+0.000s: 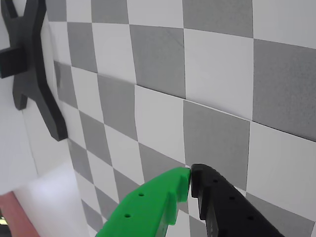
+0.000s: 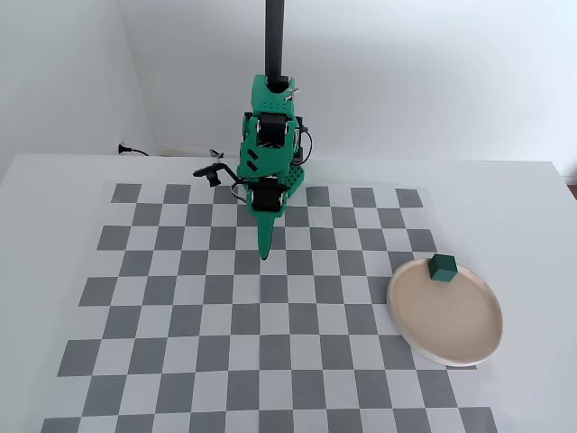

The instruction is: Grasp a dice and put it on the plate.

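Resting on plate [image 2: 446, 320], dice [image 2: 442, 268] far from jaws.

The green arm [image 2: 269, 144] stands folded at upper centre of the fixed view, pointing down. Its gripper [image 1: 190, 178] has both fingertips pressed together, holding nothing.

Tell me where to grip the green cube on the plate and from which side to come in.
Judging by the fixed view, take the dice across two opposite upright faces, coming straight down from above. It sits flat near the far rim of the plate, so a sideways approach would likely hit the raised rim. The gripper must first open its fingers, which meet at the tips in the wrist view.
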Motion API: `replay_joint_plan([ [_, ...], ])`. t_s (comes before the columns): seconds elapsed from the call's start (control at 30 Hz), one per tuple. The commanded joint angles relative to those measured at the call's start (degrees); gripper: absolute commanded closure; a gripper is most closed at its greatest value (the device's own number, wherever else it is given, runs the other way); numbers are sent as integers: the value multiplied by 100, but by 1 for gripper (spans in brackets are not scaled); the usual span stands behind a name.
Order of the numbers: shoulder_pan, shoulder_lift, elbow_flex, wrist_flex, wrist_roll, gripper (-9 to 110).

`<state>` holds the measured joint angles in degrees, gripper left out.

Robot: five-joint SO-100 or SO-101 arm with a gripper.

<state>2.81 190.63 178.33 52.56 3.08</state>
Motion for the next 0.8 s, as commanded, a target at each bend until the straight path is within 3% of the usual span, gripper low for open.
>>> replay_joint_plan([
  [0.0, -44, 44, -105, 70, 193, 106],
  [0.77, -26, 44, -105, 132, -97, 106],
])
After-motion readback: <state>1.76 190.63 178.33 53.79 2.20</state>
